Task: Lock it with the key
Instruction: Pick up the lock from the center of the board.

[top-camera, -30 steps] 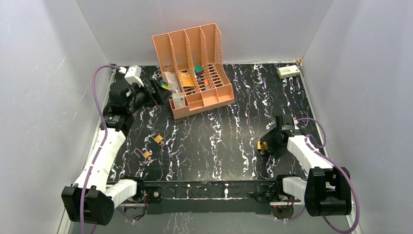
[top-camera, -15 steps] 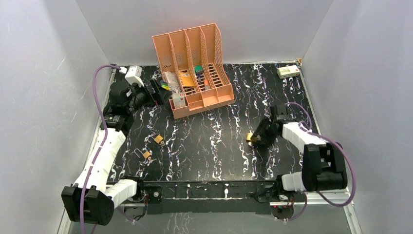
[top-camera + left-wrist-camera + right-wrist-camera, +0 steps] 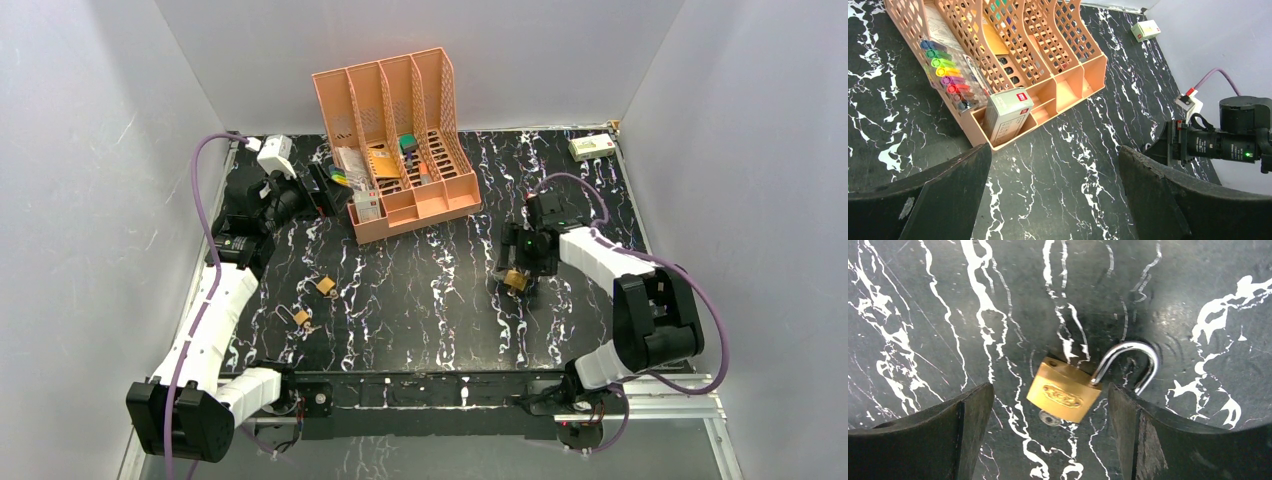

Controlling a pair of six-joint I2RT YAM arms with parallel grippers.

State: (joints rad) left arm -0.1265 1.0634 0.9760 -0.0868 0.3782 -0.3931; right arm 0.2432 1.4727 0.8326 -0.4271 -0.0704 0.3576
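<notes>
A brass padlock [image 3: 1064, 393] lies on the black marbled table [image 3: 923, 300] with its steel shackle [image 3: 1133, 360] swung open. The key shows only as a small silvery round head [image 3: 1050, 418] poking out from under the padlock's bottom edge. My right gripper [image 3: 1049, 385] hovers just above it, open, one finger on each side and neither touching. In the top view the padlock [image 3: 515, 281] sits right of centre under the right gripper [image 3: 520, 265]. My left gripper [image 3: 1054, 149] is open and holds nothing, at the back left by the organizer.
An orange desk organizer [image 3: 400, 140] with markers and boxes stands at the back centre. Two small brass padlocks [image 3: 326, 286] [image 3: 300, 317] lie at the front left. A white box [image 3: 592, 147] sits in the back right corner. Grey walls enclose the table.
My right arm swung from the right edge toward the centre, bringing the padlock along. Its jaws have now opened and the padlock lies free on the table. The left arm has not moved.
</notes>
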